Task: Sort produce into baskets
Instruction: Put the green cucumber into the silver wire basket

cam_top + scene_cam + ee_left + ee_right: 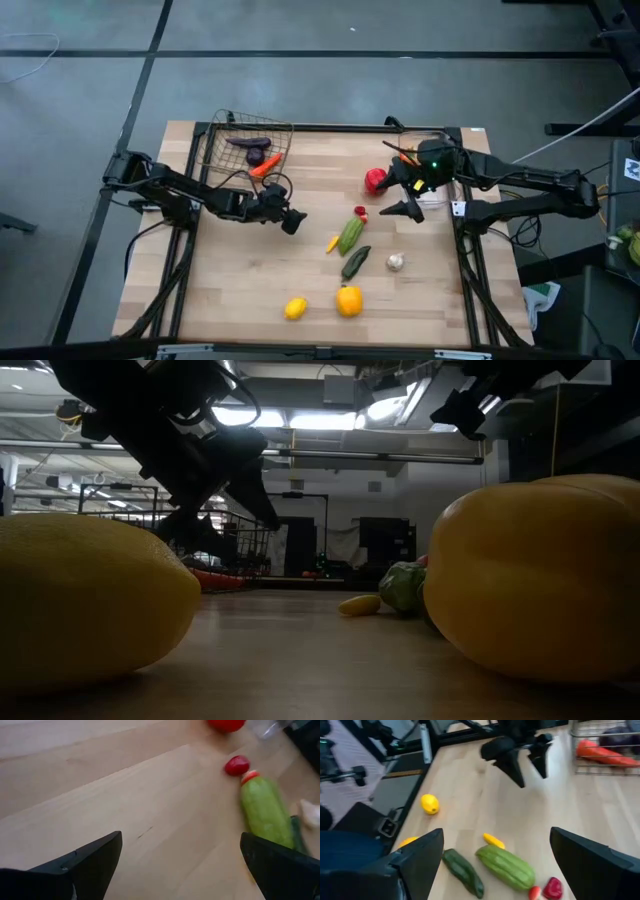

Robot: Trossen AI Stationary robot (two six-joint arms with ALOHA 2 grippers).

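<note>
Toy produce lies on the wooden table: a red pepper (pixel 375 180), a small red piece (pixel 360 212), a light green zucchini (pixel 350 235), a small yellow piece (pixel 332 243), a dark cucumber (pixel 356 262), a garlic bulb (pixel 396 262), a lemon (pixel 295 308) and a yellow pepper (pixel 349 300). The wire basket (pixel 245 150) at the far left holds two purple pieces and a carrot. The clear bin (pixel 450 140) stands at the far right, partly under my right arm. My left gripper (pixel 290 218) (pixel 182 865) is open left of the zucchini (pixel 265 812). My right gripper (pixel 405 205) (pixel 500 865) hangs open above the table, right of the small red piece.
Bare table lies between my left gripper and the produce cluster, and along the near left. The black frame rails (pixel 195 180) run along the table's sides. In the low view the lemon (pixel 80 600) and yellow pepper (pixel 540 580) fill the foreground.
</note>
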